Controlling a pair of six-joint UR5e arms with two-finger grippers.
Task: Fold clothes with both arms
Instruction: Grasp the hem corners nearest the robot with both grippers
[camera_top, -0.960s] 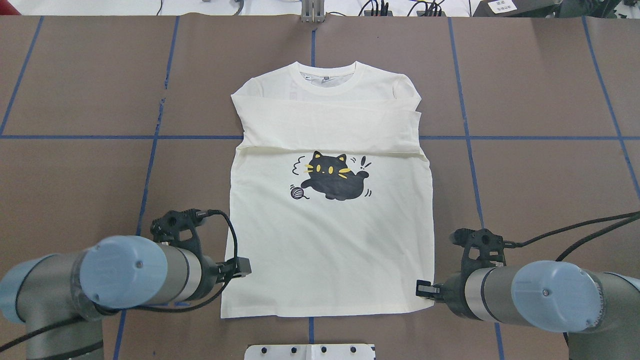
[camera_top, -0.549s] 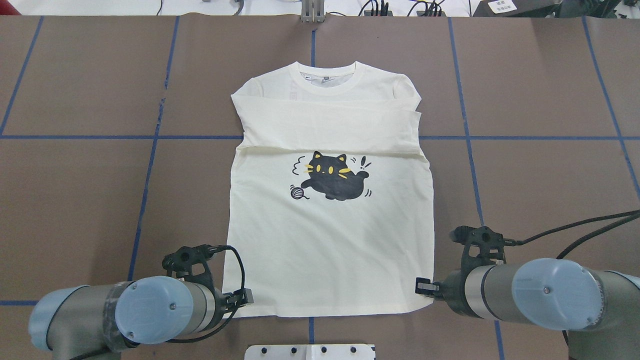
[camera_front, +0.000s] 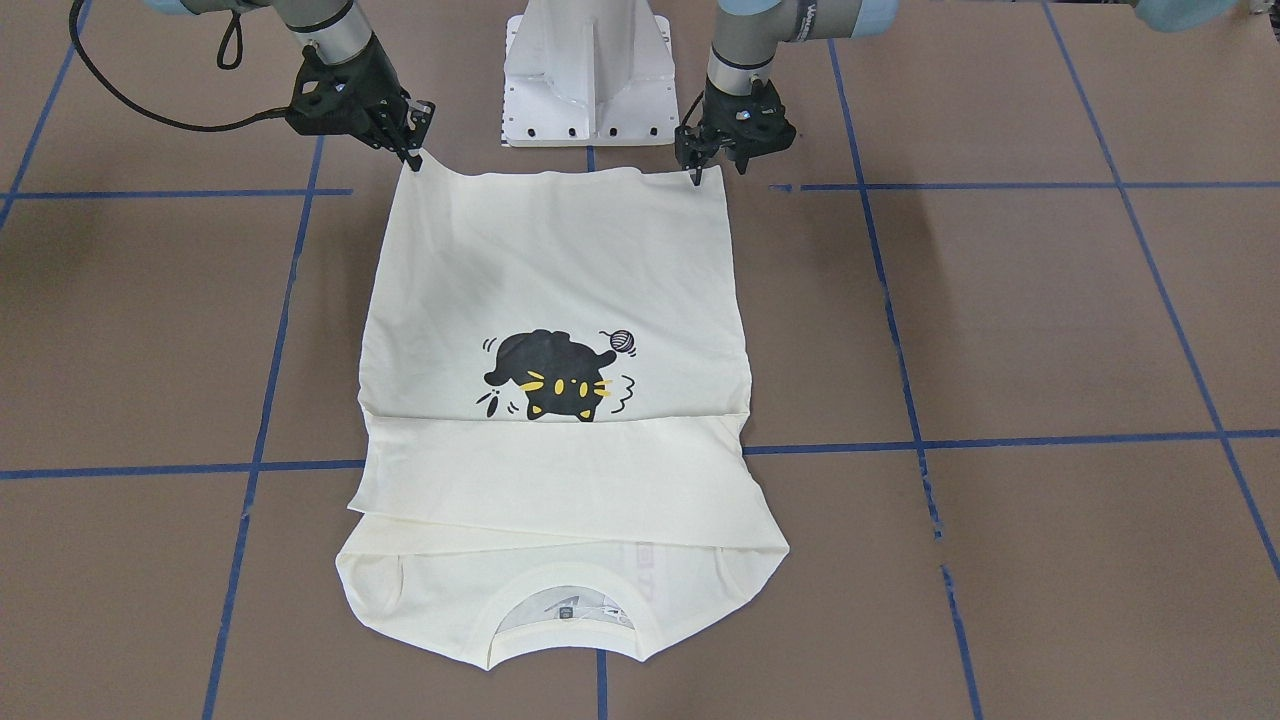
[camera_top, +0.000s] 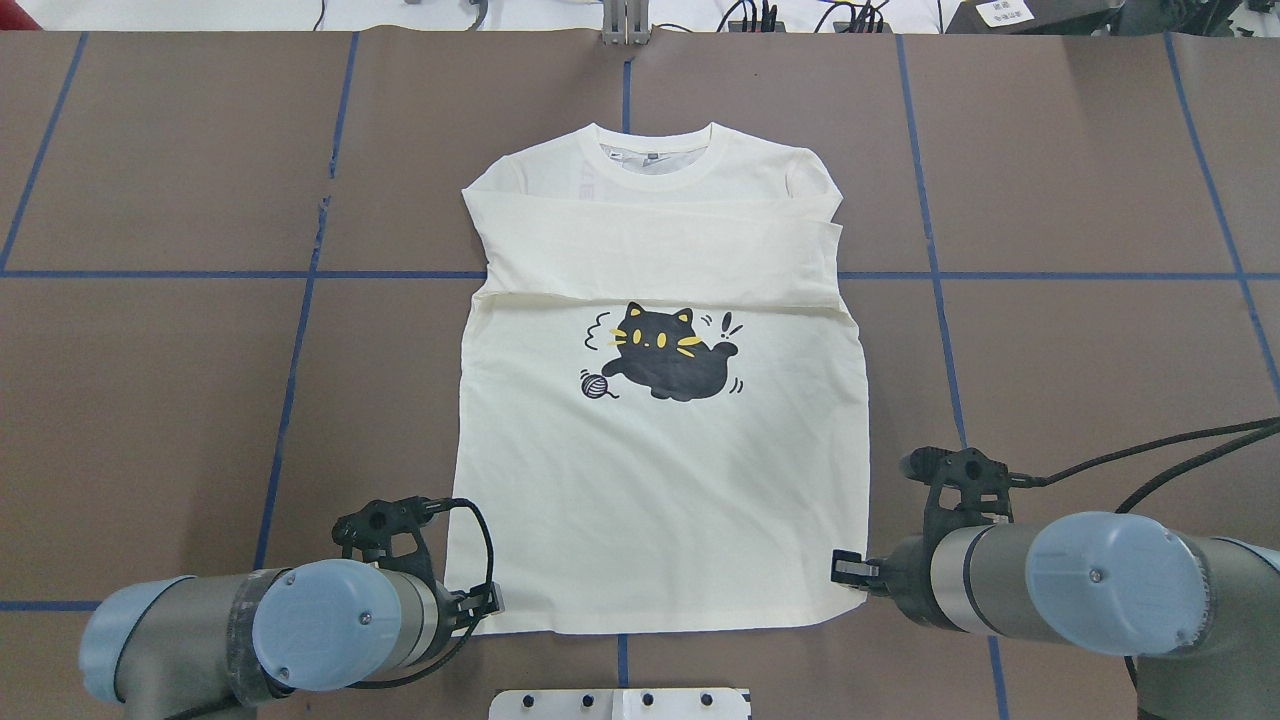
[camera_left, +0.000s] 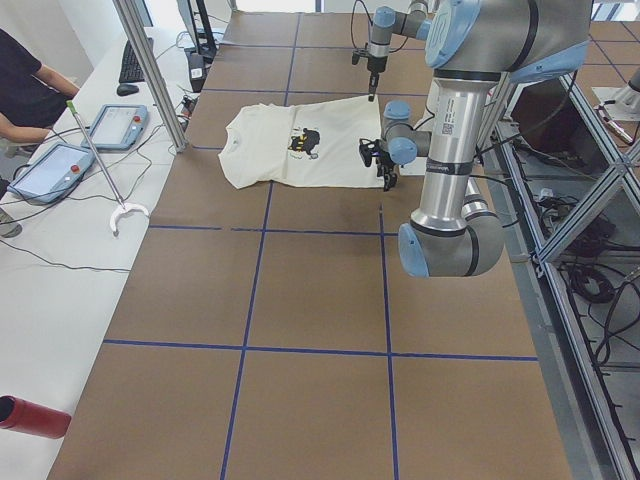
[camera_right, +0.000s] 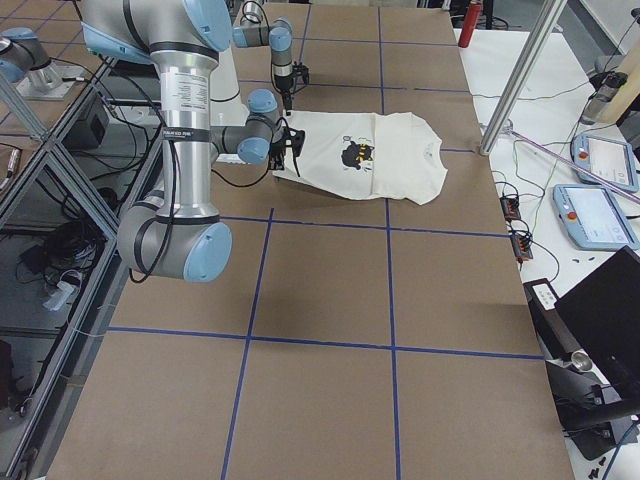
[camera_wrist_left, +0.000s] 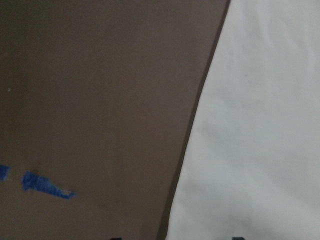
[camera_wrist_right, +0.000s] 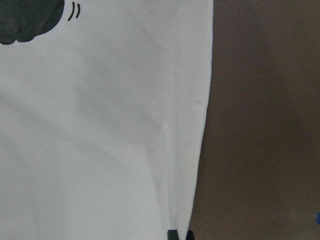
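The cream-white T-shirt (camera_top: 650, 500) lies flat, collar (camera_top: 660, 160) far from me, with its sleeves folded across the chest above the black cat print (camera_top: 665, 352). At the near left hem corner my left gripper (camera_top: 490, 600) is open; in the left wrist view its fingertips (camera_wrist_left: 114, 238) straddle the shirt's side edge (camera_wrist_left: 192, 150). My right gripper (camera_front: 413, 158) is at the near right hem corner. In the right wrist view it (camera_wrist_right: 181, 235) is shut on the shirt's edge (camera_wrist_right: 205, 120). The red lettering is hidden.
The brown table is marked with blue tape lines (camera_top: 290, 380). The white pedestal base (camera_front: 590, 70) stands just behind the hem. A person (camera_left: 25, 90) and two tablets (camera_left: 115, 125) are at the side bench beyond the collar end.
My left gripper has moved back along the shirt's left edge to the near hem corner and lowered there. The right gripper has barely shifted at its corner.
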